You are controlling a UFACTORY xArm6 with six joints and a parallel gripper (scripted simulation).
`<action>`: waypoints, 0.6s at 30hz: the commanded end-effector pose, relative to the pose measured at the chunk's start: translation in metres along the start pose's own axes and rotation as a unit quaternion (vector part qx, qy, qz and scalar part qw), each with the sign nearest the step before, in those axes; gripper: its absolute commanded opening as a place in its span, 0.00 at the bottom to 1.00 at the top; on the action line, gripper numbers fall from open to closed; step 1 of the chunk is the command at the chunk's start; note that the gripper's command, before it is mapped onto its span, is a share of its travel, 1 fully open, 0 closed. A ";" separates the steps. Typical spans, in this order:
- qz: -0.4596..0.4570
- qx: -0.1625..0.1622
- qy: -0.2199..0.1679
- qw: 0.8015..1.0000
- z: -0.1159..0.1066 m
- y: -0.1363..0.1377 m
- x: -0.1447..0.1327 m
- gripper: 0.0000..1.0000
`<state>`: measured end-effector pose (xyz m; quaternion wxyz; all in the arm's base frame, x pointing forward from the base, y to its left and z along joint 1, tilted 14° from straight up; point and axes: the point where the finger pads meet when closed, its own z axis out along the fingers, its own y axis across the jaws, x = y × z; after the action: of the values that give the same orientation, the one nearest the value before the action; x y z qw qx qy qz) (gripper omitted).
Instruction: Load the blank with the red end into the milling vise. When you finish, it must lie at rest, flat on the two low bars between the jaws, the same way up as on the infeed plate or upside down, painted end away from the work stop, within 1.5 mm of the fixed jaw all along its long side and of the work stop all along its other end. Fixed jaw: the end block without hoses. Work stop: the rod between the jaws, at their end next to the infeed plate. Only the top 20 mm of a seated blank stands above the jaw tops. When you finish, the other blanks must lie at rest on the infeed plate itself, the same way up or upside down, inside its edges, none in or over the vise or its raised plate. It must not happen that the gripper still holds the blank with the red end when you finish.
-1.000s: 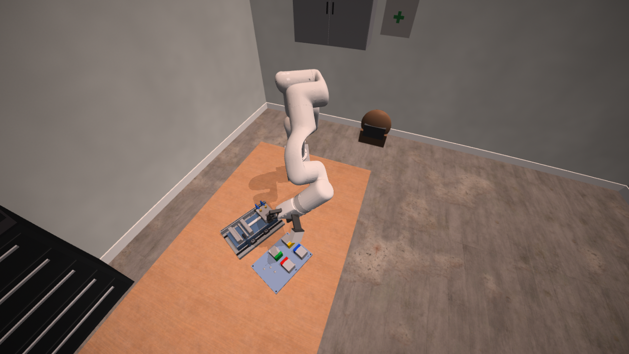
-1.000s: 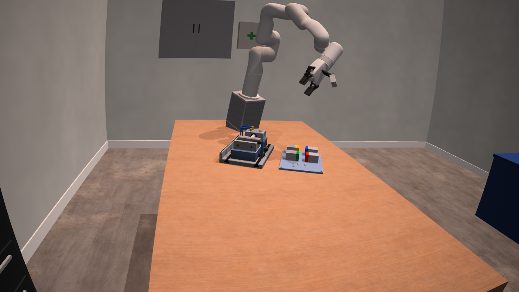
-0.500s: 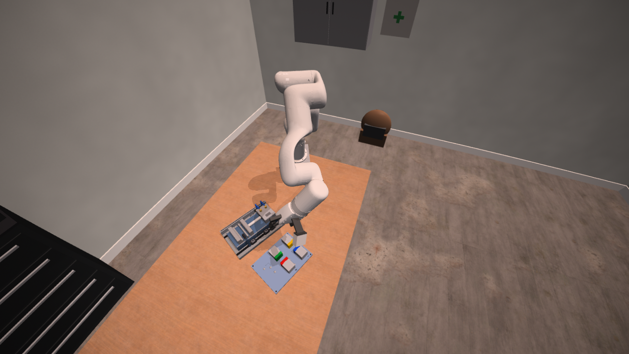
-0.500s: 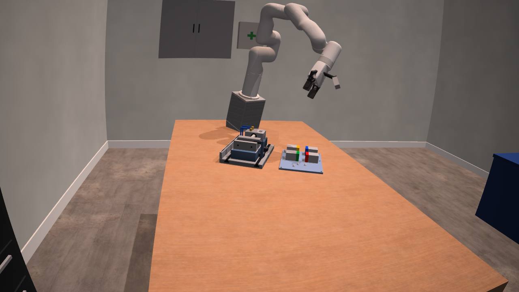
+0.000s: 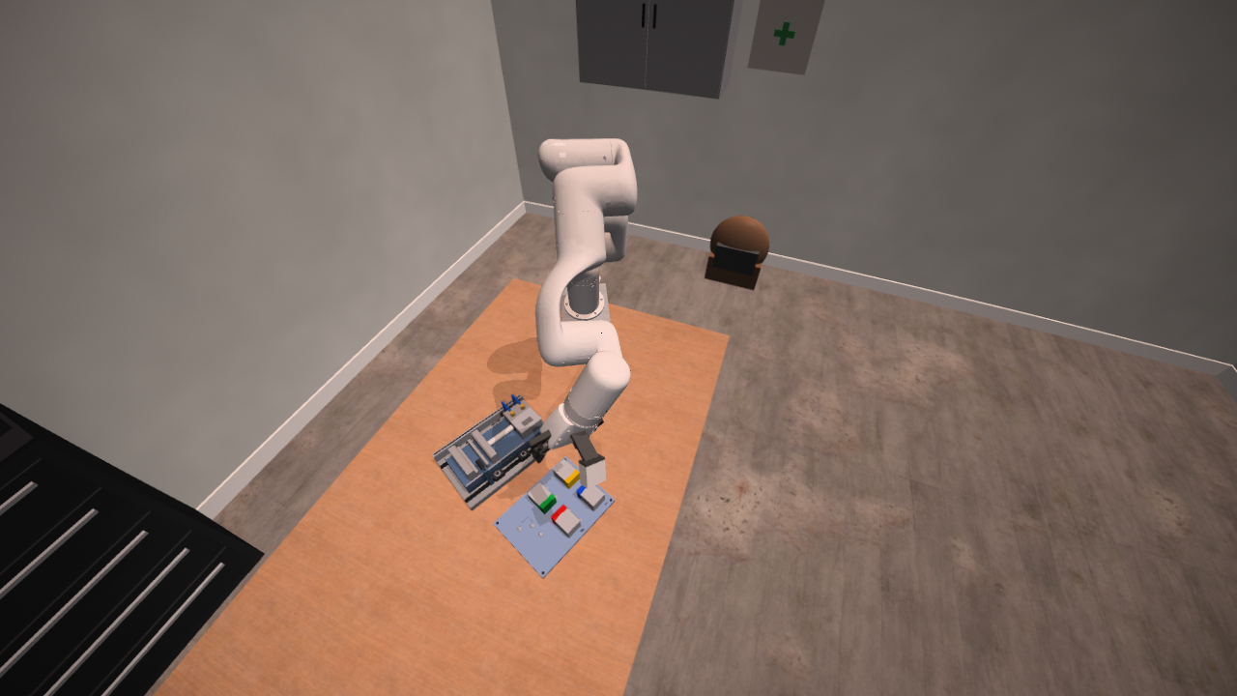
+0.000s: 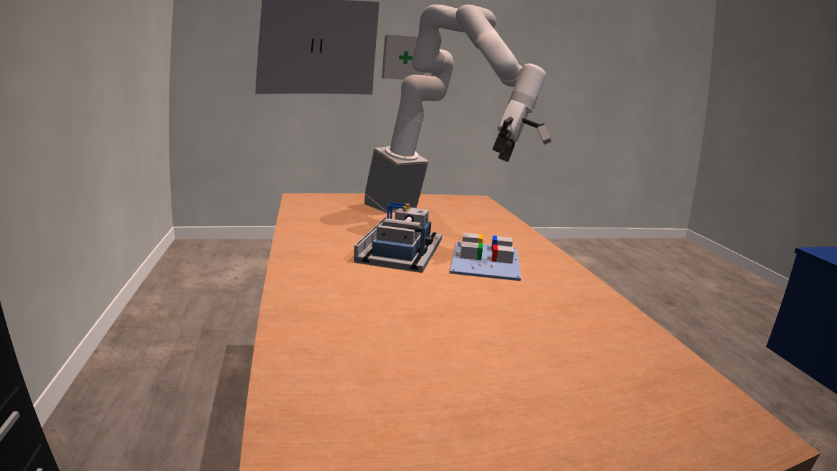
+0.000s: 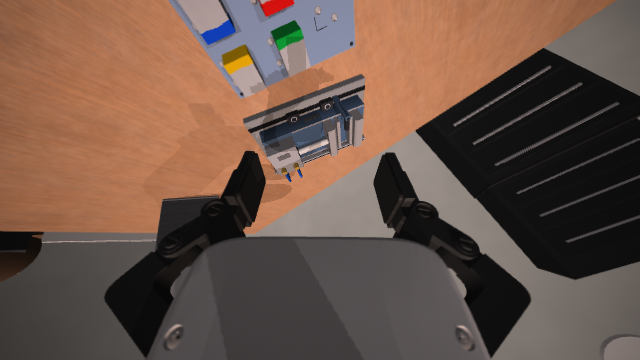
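The blank with the red end (image 5: pixel 564 518) (image 6: pixel 502 253) (image 7: pixel 275 5) lies on the light blue infeed plate (image 5: pixel 543 554) (image 6: pixel 485 271) (image 7: pixel 332 35), its top cut off by the edge of the wrist view. Blanks with green (image 5: pixel 543 497) (image 6: pixel 471 251) (image 7: pixel 292 47), yellow (image 5: pixel 566 472) (image 6: pixel 473 237) (image 7: pixel 242 67) and blue ends (image 5: pixel 590 495) (image 6: pixel 502 240) (image 7: pixel 212 22) lie on the same plate. The milling vise (image 5: pixel 486 454) (image 6: pixel 397 240) (image 7: pixel 310 130) stands beside the plate, nothing between its jaws. My gripper (image 5: pixel 537 449) (image 6: pixel 503 149) (image 7: pixel 319 166) is open and empty, high above the table.
The orange table (image 6: pixel 409 351) carries vise and plate. The arm's grey pedestal (image 6: pixel 395 181) stands at the table's far end. A black drawer cabinet (image 5: pixel 86 536) (image 7: pixel 550 150) stands on the floor beyond the vise side. A blue cabinet (image 6: pixel 810 316) stands on the other side.
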<state>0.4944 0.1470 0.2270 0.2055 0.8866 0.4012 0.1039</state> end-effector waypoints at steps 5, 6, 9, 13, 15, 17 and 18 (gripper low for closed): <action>-0.050 0.061 0.051 0.996 -0.004 0.002 -0.004 1.00; -0.050 0.061 0.051 0.996 -0.004 0.002 -0.004 1.00; -0.050 0.061 0.051 0.996 -0.004 0.002 -0.004 1.00; -0.055 0.064 0.057 0.995 -0.005 0.003 -0.005 1.00; -0.068 0.079 0.068 0.992 -0.005 0.003 -0.006 1.00; -0.080 0.094 0.080 0.989 -0.006 0.003 -0.007 1.00; -0.086 0.102 0.086 0.987 -0.006 0.004 -0.008 1.00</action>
<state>0.4906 0.1423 0.2306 0.1281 0.8658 0.4697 0.1153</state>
